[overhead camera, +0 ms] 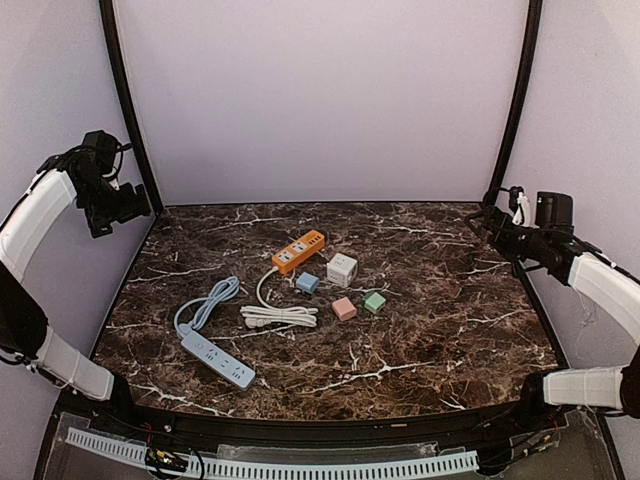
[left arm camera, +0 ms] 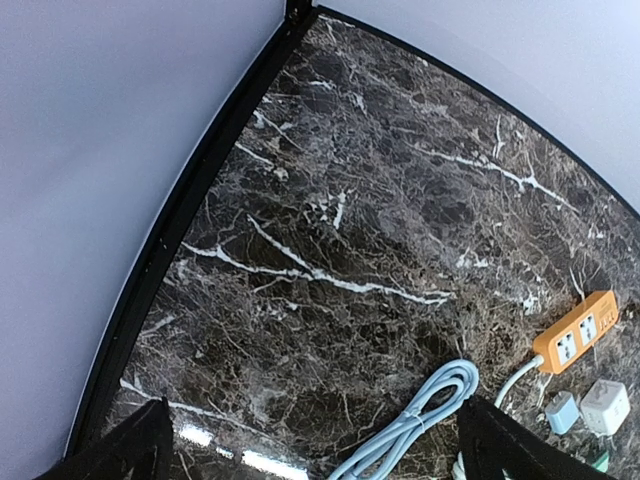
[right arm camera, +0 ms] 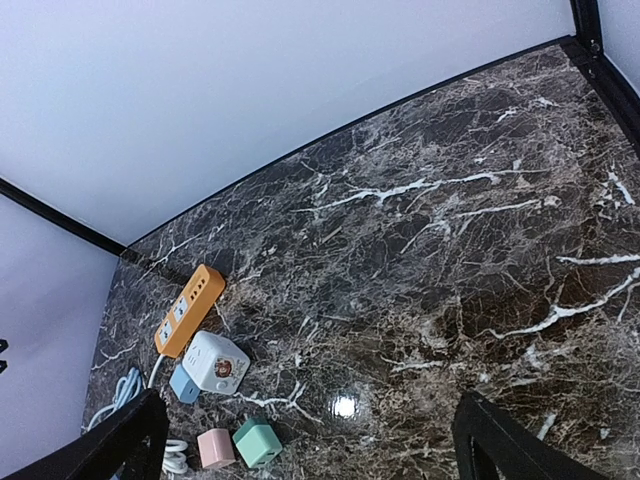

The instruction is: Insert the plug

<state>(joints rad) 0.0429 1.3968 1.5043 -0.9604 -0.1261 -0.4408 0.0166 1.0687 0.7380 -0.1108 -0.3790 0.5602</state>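
Glossy dark marble-look table [overhead camera: 430, 330], white veins, black rim. Centre-left cluster: orange power strip [overhead camera: 299, 251] w/ white cord [overhead camera: 279, 316] coiled just in front, plug end too small to pick out. White cube adapter [overhead camera: 341, 268], face print unreadable. Blue cube [overhead camera: 307, 283], pink cube [overhead camera: 344, 308] and green cube [overhead camera: 374, 301] sit beside it, pale-blue strip [overhead camera: 217, 360] front-left. Open marble to the right. Left gripper [overhead camera: 118, 208] & right gripper [overhead camera: 492, 222] hang over the side edges, fingers wide apart, holding nothing.

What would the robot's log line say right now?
plugging: not begun; left jaws: open, empty; right jaws: open, empty; orange power strip: on table, untouched; white cube adapter: beside it
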